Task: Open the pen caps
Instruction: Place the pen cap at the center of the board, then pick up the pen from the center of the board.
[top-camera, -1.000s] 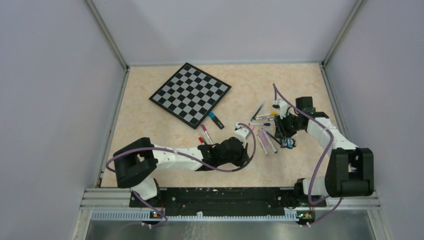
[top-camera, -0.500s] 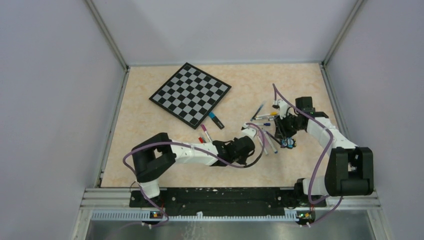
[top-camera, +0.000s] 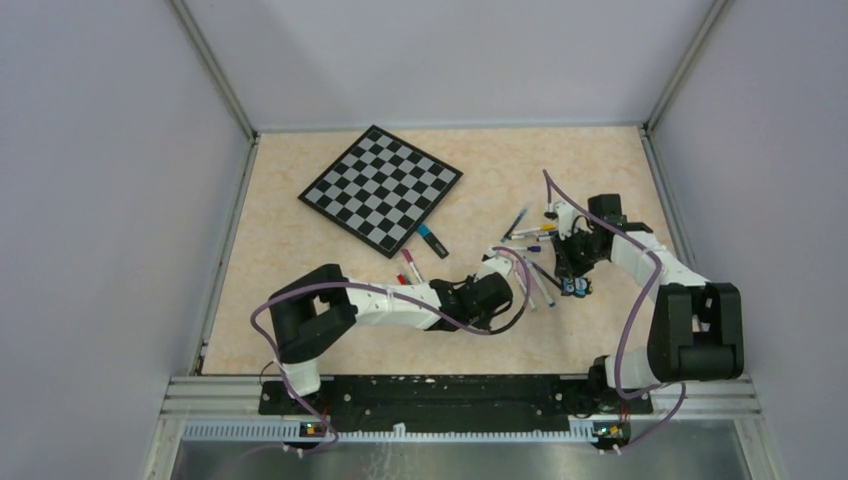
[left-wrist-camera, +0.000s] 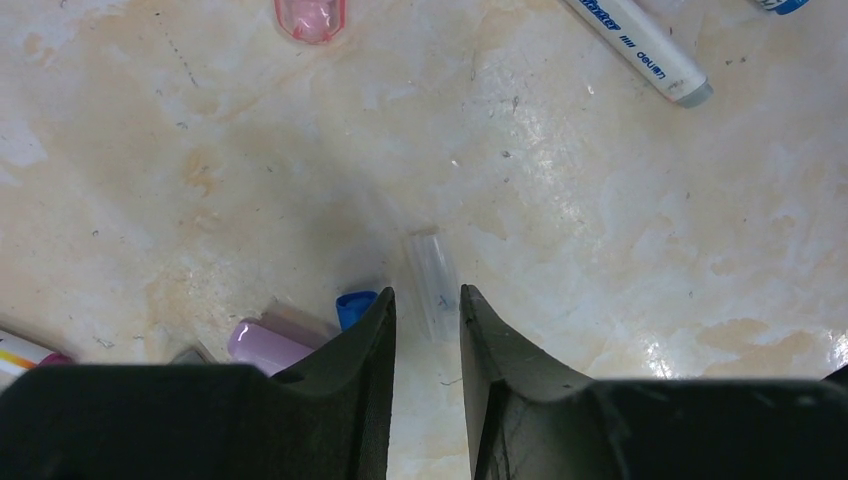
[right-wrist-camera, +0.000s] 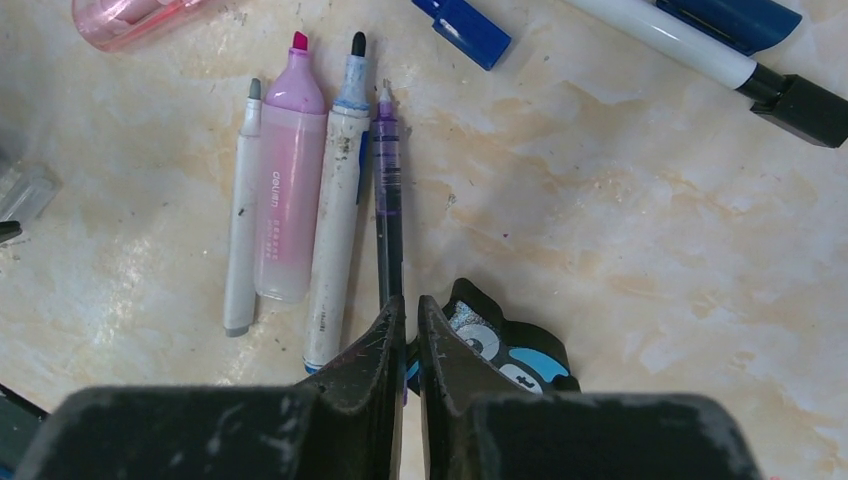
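In the left wrist view my left gripper (left-wrist-camera: 427, 292) stands open just above the table. A clear pen cap (left-wrist-camera: 432, 280) lies loose on the table between its tips. A blue cap (left-wrist-camera: 352, 304) and a lilac cap (left-wrist-camera: 262, 344) lie beside its left finger, and a pink cap (left-wrist-camera: 310, 14) lies farther off. My right gripper (right-wrist-camera: 410, 300) is nearly shut above the lower end of a thin purple pen (right-wrist-camera: 388, 200), whose bare tip points away. Next to it lie a pink highlighter (right-wrist-camera: 284, 190), a white marker (right-wrist-camera: 334, 230) and a grey pen (right-wrist-camera: 240, 220), all uncapped.
A black-and-blue owl figure (right-wrist-camera: 510, 355) sits against the right gripper's right finger. A capped white pen (right-wrist-camera: 690, 48) and a blue cap (right-wrist-camera: 465, 25) lie beyond. The checkered board (top-camera: 381, 188) lies at the back left, with more pens (top-camera: 412, 268) near its front corner.
The left arm has swung right toward the pen cluster and its jaws have parted, leaving the clear cap on the table. The right jaws have nearly closed above the purple pen.
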